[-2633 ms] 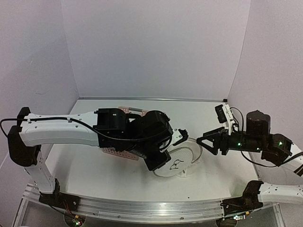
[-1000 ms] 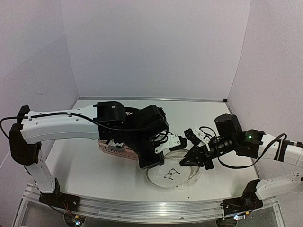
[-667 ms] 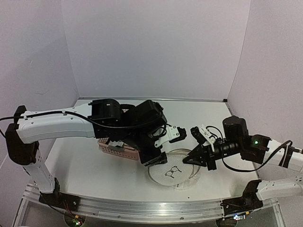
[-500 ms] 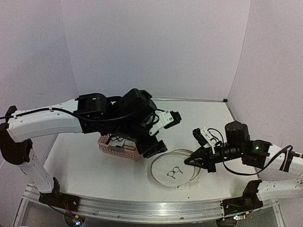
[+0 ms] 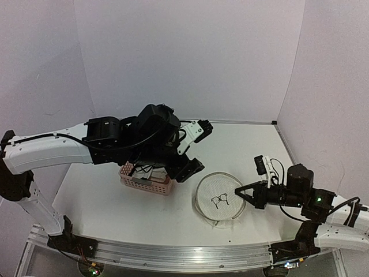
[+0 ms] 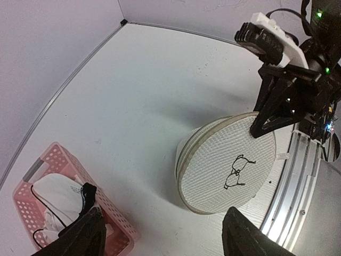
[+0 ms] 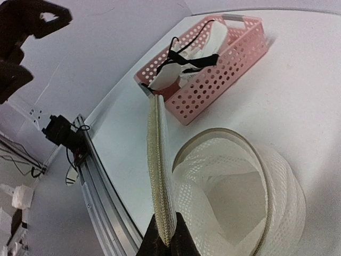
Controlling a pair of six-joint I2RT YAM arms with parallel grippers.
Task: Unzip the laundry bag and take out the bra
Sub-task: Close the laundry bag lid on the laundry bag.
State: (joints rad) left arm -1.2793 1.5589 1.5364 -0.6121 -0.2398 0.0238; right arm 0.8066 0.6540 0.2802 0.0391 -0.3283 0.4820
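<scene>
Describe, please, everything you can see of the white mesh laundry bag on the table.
The laundry bag is a round white mesh pouch with stiff hoop rims and a small black bra drawing on its top face. It stands open on the table, apart from the pink basket to its left. It is unzipped: the right hand pinches the rim of the top face, holding it up like a lid, zip teeth showing along the edge. Only mesh shows inside.

White mesh laundry bag (image 5: pixel 213 187), black bra-outline print; pink perforated basket (image 5: pixel 147 184); white bra (image 6: pixel 50 198), black straps.
</scene>
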